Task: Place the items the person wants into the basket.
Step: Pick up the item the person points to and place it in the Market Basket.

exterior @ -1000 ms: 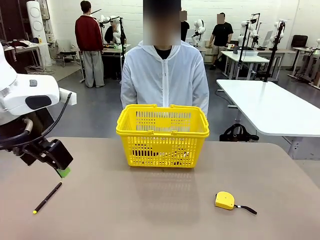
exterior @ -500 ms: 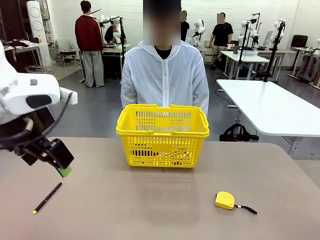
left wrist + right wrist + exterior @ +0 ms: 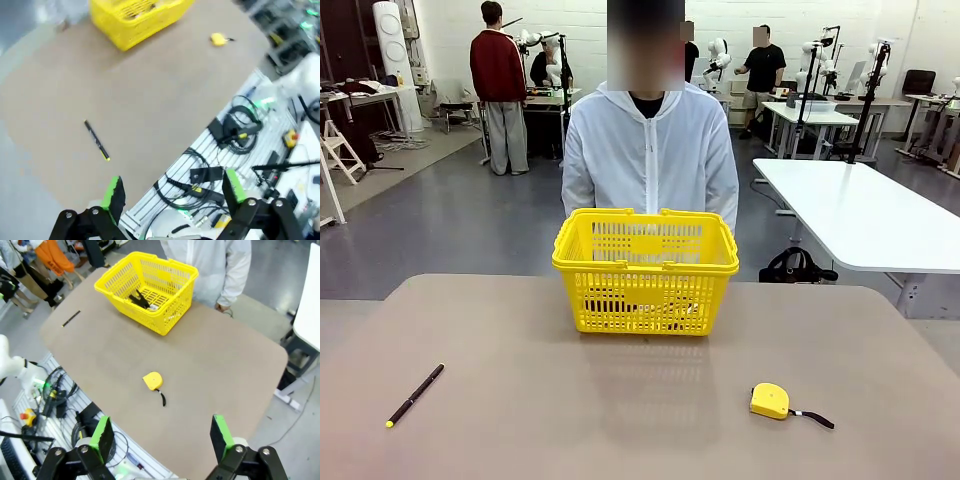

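One basket [image 3: 646, 272], one black pen [image 3: 415, 394], one tape measure [image 3: 769, 400], one person [image 3: 650, 160] in a white zipped jacket at the far side of the worktop [image 3: 620, 410]. Two dark items visible inside the basket [image 3: 142, 299] from the right wrist view; exact identity too small to tell, one looks dark with a pale end.

Left gripper [image 3: 172, 192] high above the near edge of the worktop, jaws spread wide, nothing between the green pads [image 3: 114, 190]. Basket [image 3: 135, 17] far ahead of it, up and slightly left in its view, well apart. Pen [image 3: 96, 140] nearer, ahead and left of the gripper, lying flat, yellow tip toward the gripper. Tape measure [image 3: 218, 39] far ahead to the right.

Right gripper [image 3: 162, 440] also high and back from the worktop, jaws wide, empty. Basket far ahead and left of it; tape measure [image 3: 152, 380] between gripper and basket, well clear of both, strap trailing toward the gripper. Pen [image 3: 71, 318] far left.

Basket: yellow plastic, lattice sides, both handles folded down on the rim, upright, standing at the far middle of the worktop just before the person.
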